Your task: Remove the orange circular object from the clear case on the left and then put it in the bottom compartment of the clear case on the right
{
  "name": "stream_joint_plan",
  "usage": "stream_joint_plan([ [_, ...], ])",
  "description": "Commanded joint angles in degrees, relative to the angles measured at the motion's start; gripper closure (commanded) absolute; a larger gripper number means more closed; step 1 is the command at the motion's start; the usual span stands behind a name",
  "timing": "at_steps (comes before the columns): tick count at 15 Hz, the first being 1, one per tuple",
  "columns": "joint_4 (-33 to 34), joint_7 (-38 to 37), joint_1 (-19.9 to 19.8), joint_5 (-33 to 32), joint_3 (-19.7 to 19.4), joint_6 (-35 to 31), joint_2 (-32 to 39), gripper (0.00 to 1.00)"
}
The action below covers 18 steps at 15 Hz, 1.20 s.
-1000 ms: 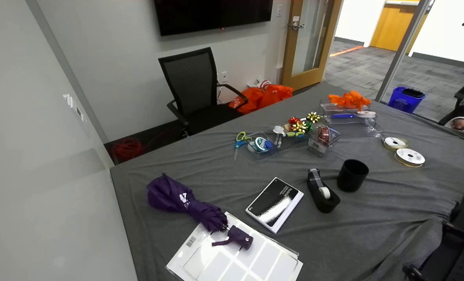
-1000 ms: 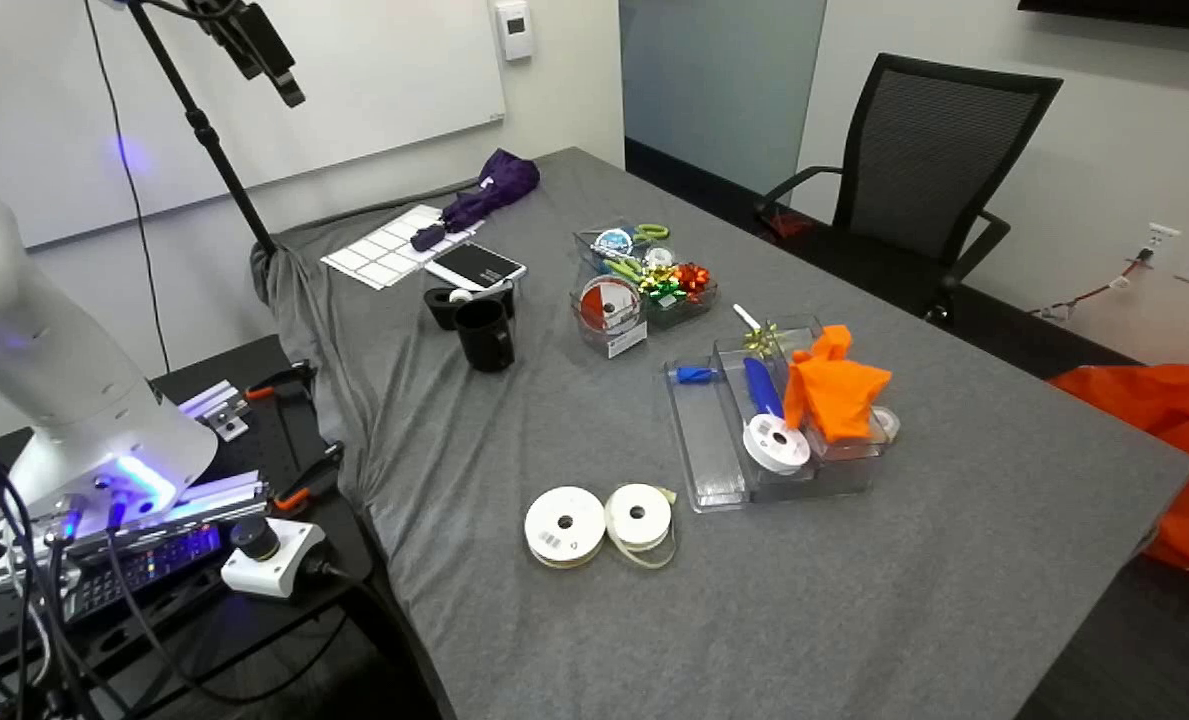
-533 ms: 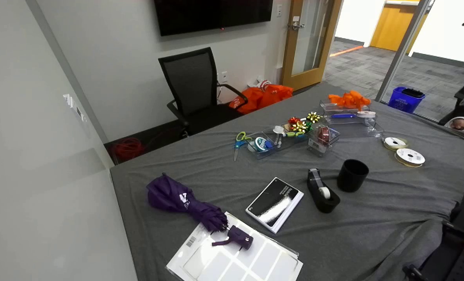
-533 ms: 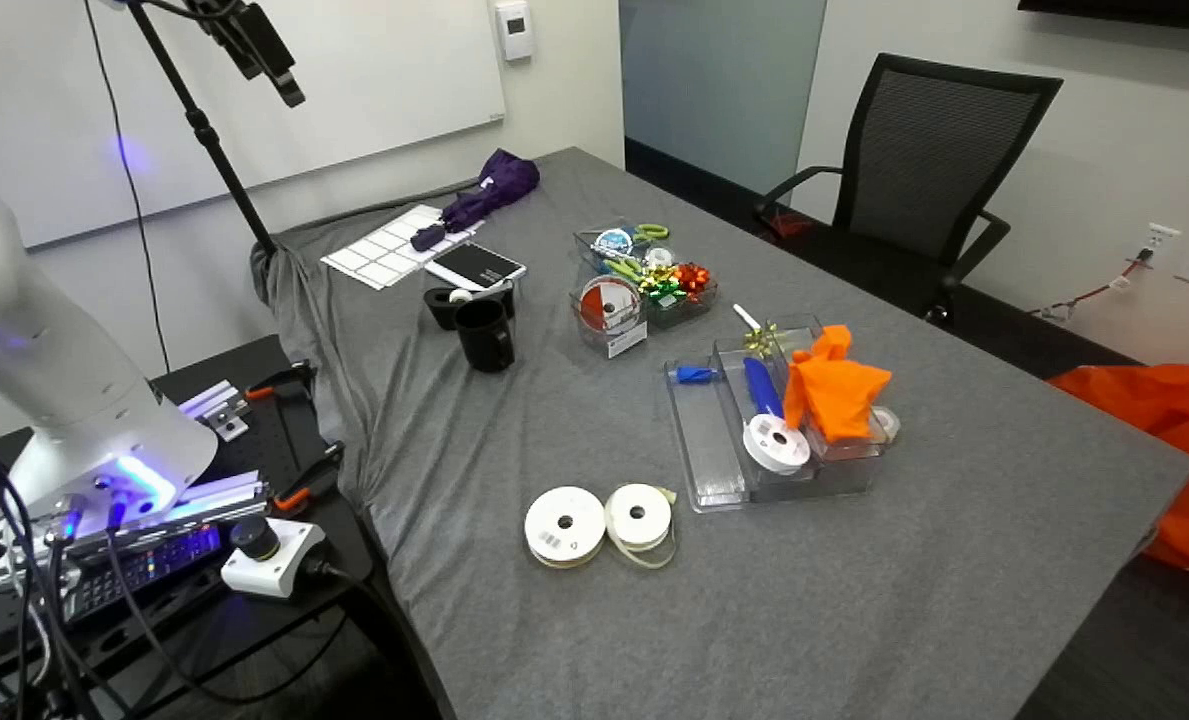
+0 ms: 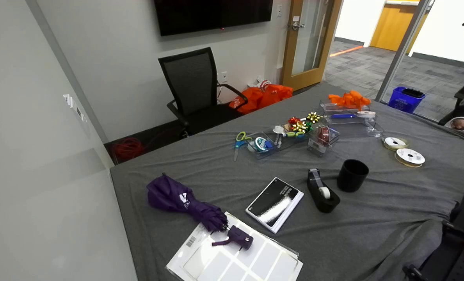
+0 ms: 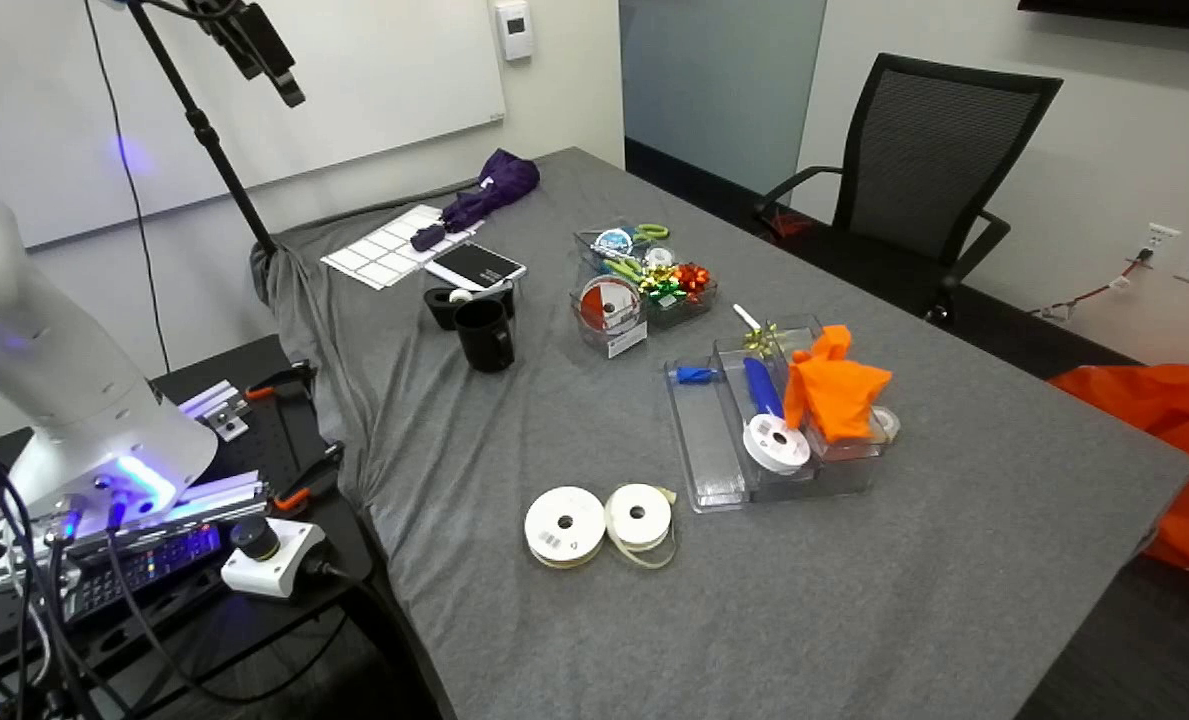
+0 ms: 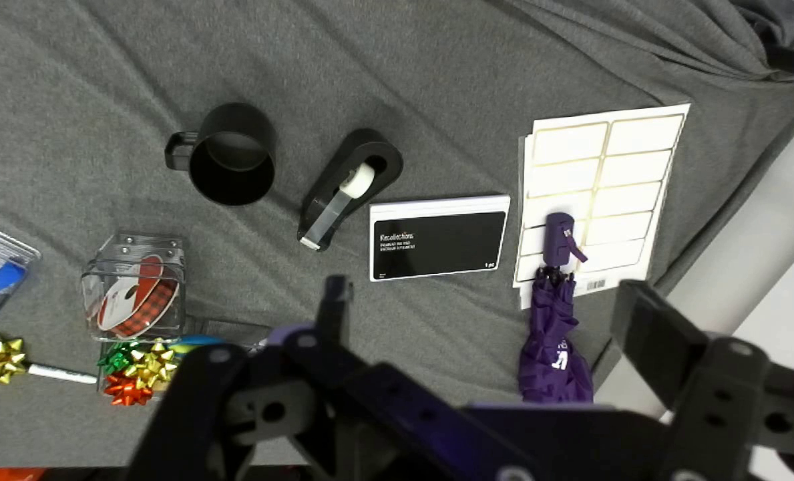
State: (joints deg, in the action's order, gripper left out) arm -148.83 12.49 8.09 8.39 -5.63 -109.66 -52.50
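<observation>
The round red-orange ribbon spool [image 6: 606,303] stands on edge in a small clear case [image 6: 614,338]. It shows in an exterior view [image 5: 323,134] and, with plaid ribbon, in the wrist view [image 7: 144,304]. The stepped clear case [image 6: 714,498] stands further right; its low front compartment holds a small blue item [image 6: 695,375]. Only a corner of it [image 7: 28,248] shows in the wrist view. My gripper [image 7: 490,297] is open and empty, high above the table, its fingers wide apart over the notebook and umbrella. The spool lies to its left there.
A black mug [image 7: 233,157], tape dispenser [image 7: 350,187], black-covered pad [image 7: 438,237], label sheets [image 7: 593,194] and purple umbrella [image 7: 557,334] lie on the table. Bows [image 6: 674,282] sit behind the spool's case. Orange cloth [image 6: 839,390] tops the stepped case. White spools [image 6: 566,525] lie in front.
</observation>
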Motion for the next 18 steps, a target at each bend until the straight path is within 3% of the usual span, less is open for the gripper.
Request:
stream_joint_plan([
  [1,0.20,0.43,-0.68,0.47,0.47,0.26,0.12,0.00],
  [18,0.12,-0.48,-0.95,1.02,0.55,-1.19,0.63,0.00],
])
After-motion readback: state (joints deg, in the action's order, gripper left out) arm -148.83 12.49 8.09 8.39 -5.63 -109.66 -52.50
